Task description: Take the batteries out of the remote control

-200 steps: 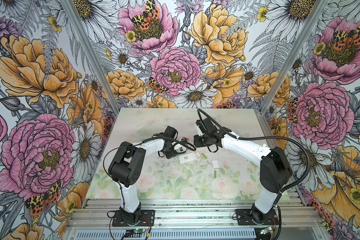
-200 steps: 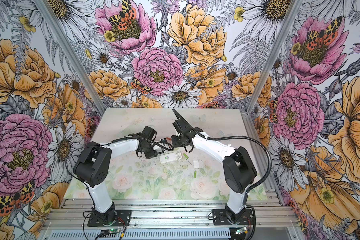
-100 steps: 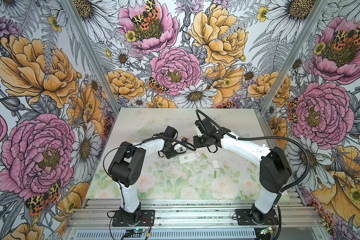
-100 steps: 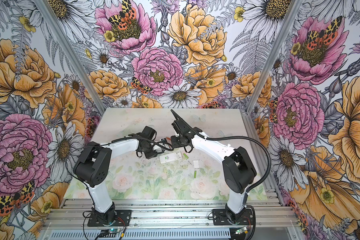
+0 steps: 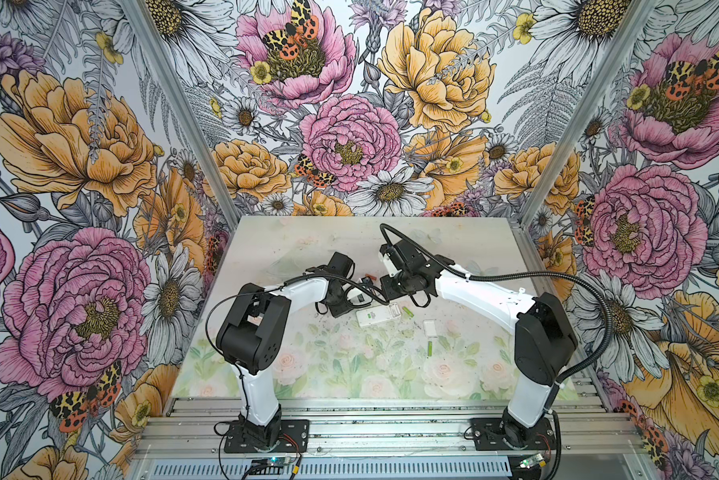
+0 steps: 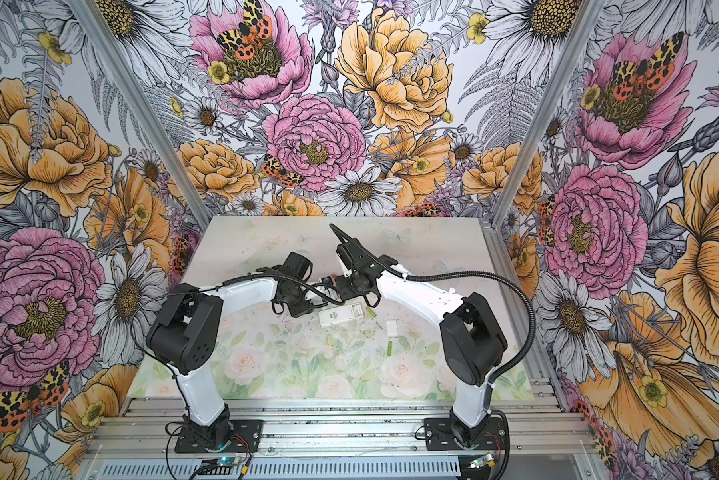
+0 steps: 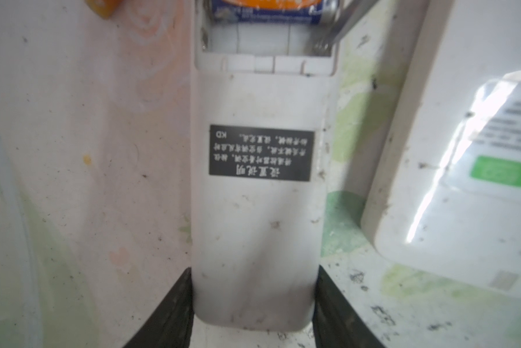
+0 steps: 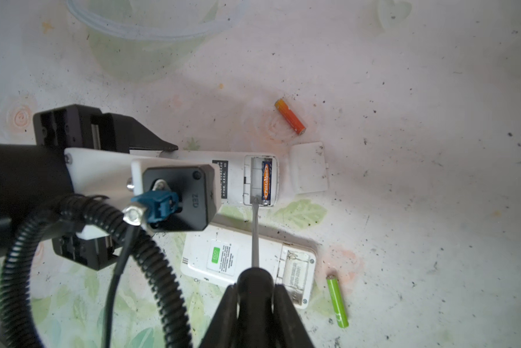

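Note:
My left gripper (image 7: 254, 289) is shut on the end of a narrow white remote control (image 7: 259, 211), which lies flat with its battery bay open. One dark battery with an orange label (image 8: 266, 180) sits in the bay; the slot beside it is empty. My right gripper (image 8: 254, 301) is shut on a black screwdriver handle (image 8: 254, 286). Its metal shaft (image 8: 255, 235) reaches into the bay, tip at the battery's end. An orange battery (image 8: 290, 117) lies loose beyond the remote. Two green batteries (image 5: 407, 311) (image 5: 430, 348) lie on the table in both top views.
A wider white remote (image 8: 247, 262) with a green sticker lies under the screwdriver shaft, its bay open and empty. One white battery cover (image 8: 309, 167) rests by the narrow remote's end, another (image 5: 430, 328) lies nearer the front. A clear plastic container (image 8: 151, 30) stands further back.
The right wrist and its cable have shifted slightly above the remote. The left arm and the loose things have not moved.

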Controlling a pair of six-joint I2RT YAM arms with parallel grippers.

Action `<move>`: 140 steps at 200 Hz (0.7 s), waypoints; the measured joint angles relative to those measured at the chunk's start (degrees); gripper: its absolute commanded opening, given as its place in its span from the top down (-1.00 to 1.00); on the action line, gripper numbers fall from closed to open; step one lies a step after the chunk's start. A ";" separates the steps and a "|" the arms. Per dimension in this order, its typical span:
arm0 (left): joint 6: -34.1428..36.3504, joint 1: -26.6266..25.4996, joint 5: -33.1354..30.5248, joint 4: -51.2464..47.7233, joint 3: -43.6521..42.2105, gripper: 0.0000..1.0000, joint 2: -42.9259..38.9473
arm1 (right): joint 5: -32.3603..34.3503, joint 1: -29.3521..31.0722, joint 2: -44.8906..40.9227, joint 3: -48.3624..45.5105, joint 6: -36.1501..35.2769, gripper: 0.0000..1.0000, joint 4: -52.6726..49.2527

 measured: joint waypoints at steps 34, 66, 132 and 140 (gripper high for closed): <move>0.04 0.00 -0.11 0.02 0.00 1.00 0.00 | 0.31 0.00 0.00 0.00 -1.29 1.00 -0.98; 0.33 0.00 -0.11 0.02 0.00 1.00 0.00 | 0.85 0.24 0.00 0.02 -2.14 1.00 -1.27; 0.42 0.00 -0.15 0.04 0.00 1.00 -0.02 | 4.11 1.66 0.22 1.53 -5.53 1.00 -3.19; 0.42 0.00 -0.13 0.02 0.00 1.00 -0.02 | 4.87 2.08 0.33 1.62 -5.88 1.00 -3.23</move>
